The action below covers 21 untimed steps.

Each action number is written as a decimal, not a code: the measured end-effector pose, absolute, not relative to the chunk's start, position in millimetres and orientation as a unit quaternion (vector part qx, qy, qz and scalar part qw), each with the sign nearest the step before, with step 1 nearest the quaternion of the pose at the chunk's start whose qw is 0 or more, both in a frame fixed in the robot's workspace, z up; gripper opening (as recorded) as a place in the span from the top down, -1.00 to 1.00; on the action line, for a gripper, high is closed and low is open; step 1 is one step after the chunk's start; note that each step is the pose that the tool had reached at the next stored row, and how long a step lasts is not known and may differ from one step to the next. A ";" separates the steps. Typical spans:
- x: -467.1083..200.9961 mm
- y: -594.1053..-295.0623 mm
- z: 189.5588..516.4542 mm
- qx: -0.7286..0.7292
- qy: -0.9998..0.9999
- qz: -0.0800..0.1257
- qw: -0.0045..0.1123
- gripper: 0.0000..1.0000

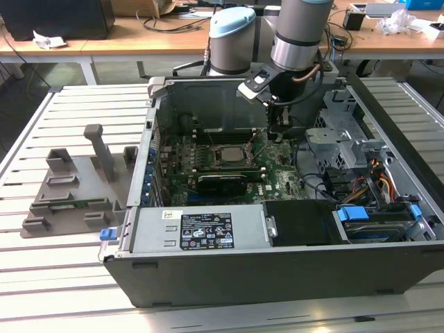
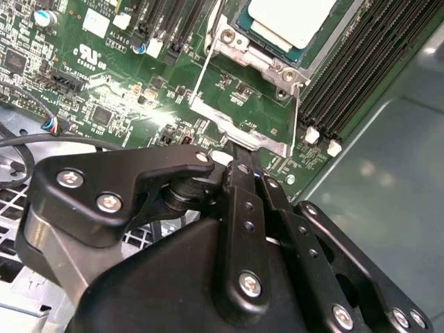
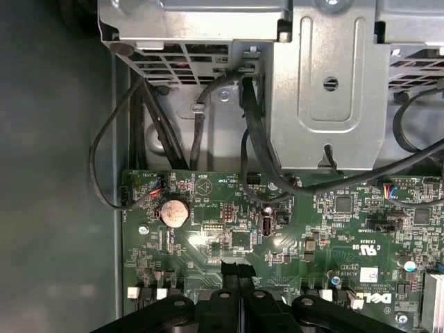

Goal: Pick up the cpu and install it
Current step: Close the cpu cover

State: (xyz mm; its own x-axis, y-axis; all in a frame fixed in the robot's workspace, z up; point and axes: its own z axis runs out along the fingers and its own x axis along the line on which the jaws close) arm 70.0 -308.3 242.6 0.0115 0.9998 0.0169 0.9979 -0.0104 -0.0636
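The cpu (image 2: 290,19), a flat chip with a dull silver top, lies inside the square socket frame (image 2: 239,123) on the green motherboard (image 2: 111,83). In the exterior view the cpu (image 1: 229,154) sits mid-board inside the open computer case (image 1: 277,277). My gripper (image 1: 279,135) hangs over the board toward the exterior view's right of the socket, apart from the chip. In both wrist views its black fingers (image 3: 239,272) are pressed together with nothing between them. The gripper (image 2: 237,163) points at the board just outside the socket frame.
A metal drive cage (image 1: 340,149) and bundled cables (image 1: 378,182) fill the case at the exterior view's right. Black cables (image 3: 250,149) run beside the board's edge. Memory slots (image 2: 361,62) flank the socket. A grey fixture plate (image 1: 69,194) with upright posts stands outside the case on the slatted table (image 1: 62,277).
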 end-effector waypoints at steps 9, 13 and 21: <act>60.3 -308.3 242.6 -0.711 -0.703 0.016 0.029 0.79; 56.2 -308.3 242.6 -0.711 -0.703 0.016 0.029 0.79; 52.7 -308.3 242.5 -0.711 -0.703 0.016 0.029 0.79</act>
State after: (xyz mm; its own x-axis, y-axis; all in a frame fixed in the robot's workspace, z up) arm 52.7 -308.3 242.5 0.0115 0.9998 0.0169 0.9979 -0.0104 -0.0636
